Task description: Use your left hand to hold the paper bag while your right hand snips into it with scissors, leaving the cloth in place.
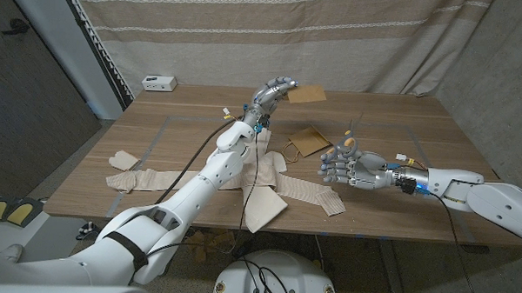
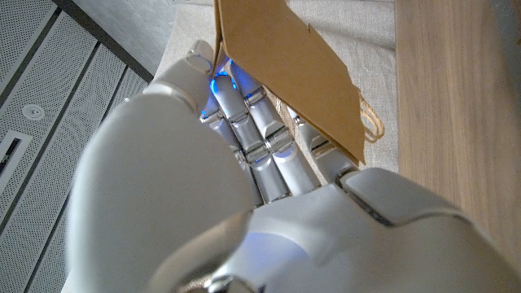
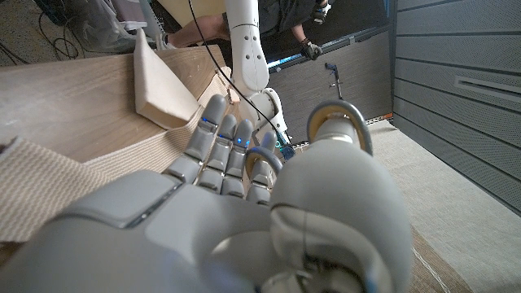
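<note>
My left hand is raised over the far middle of the table and grips a brown paper bag by its edge. In the left wrist view the bag lies across my fingers, its rope handle hanging free. My right hand hovers right of centre and holds grey scissors, blades pointing up and away. The scissors' ring handle sits by the thumb. Beige cloth lies spread on the near middle of the table, below and between both hands.
A second brown paper bag with handles lies on the table just left of my right hand. More beige cloth lies near the left edge. A small white box stands at the back left corner. A curtain hangs behind the table.
</note>
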